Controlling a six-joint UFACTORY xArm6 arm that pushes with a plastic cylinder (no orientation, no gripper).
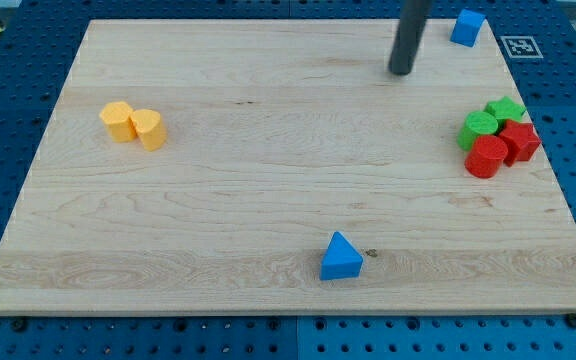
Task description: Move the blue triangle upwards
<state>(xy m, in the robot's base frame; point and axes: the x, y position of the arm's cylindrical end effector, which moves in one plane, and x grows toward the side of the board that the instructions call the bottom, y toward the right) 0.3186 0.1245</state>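
Observation:
The blue triangle (341, 257) lies near the view's bottom edge of the wooden board (268, 180), a little right of the middle. My tip (401, 72) is the lower end of a dark rod coming down from the view's top. It rests on the board far above the blue triangle and slightly to its right, touching no block. A second blue block (468, 27), shape unclear, sits at the board's top right, to the right of my tip.
Two yellow blocks (133, 124) sit together at the view's left. At the right edge a cluster holds two green blocks (490, 119) and two red blocks (503, 148), touching. A fiducial tag (520, 45) lies off the board's top right corner.

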